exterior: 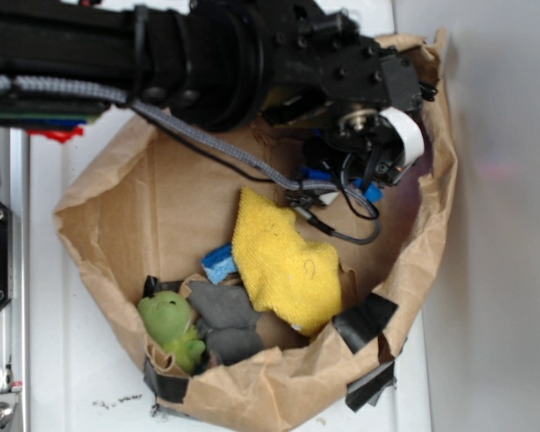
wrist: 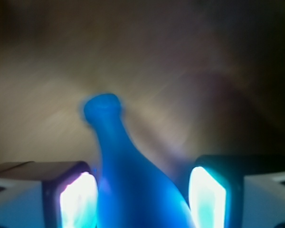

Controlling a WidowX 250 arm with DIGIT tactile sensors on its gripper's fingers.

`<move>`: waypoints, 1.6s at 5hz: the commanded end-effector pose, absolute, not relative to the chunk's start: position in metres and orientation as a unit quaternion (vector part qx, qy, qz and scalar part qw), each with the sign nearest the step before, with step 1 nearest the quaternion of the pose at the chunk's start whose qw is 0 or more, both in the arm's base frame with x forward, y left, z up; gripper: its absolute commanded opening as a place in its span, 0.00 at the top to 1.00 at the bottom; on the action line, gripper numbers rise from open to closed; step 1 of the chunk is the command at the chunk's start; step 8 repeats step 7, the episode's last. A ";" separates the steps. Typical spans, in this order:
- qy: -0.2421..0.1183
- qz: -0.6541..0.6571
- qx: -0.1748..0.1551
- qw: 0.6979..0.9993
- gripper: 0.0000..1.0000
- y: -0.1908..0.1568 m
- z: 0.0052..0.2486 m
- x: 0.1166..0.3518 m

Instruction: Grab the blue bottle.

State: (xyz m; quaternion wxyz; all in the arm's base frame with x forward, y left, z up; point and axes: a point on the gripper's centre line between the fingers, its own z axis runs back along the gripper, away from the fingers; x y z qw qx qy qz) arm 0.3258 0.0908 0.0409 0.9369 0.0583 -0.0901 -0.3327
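The blue bottle [wrist: 133, 190] fills the gap between my fingers in the wrist view. Its narrow neck and cap point away from me. The gripper [wrist: 142, 199] is shut on the blue bottle: the left pad [wrist: 78, 202] lies against its side and the right pad [wrist: 206, 199] meets its wide body low down. In the exterior view the gripper [exterior: 346, 184] hangs inside the paper bag at the upper right. Only small patches of the blue bottle [exterior: 318, 175] show under the black wrist.
The brown paper bag [exterior: 99, 225] has tall crumpled walls all round. Inside lie a yellow cloth [exterior: 283, 261], a small light-blue and white piece [exterior: 219, 261], a grey cloth [exterior: 225, 317] and a green soft toy [exterior: 173, 326]. A cable [exterior: 216, 144] trails from the arm.
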 end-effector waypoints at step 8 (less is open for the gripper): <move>-0.027 -0.255 -0.056 0.965 1.00 0.068 0.197 0.259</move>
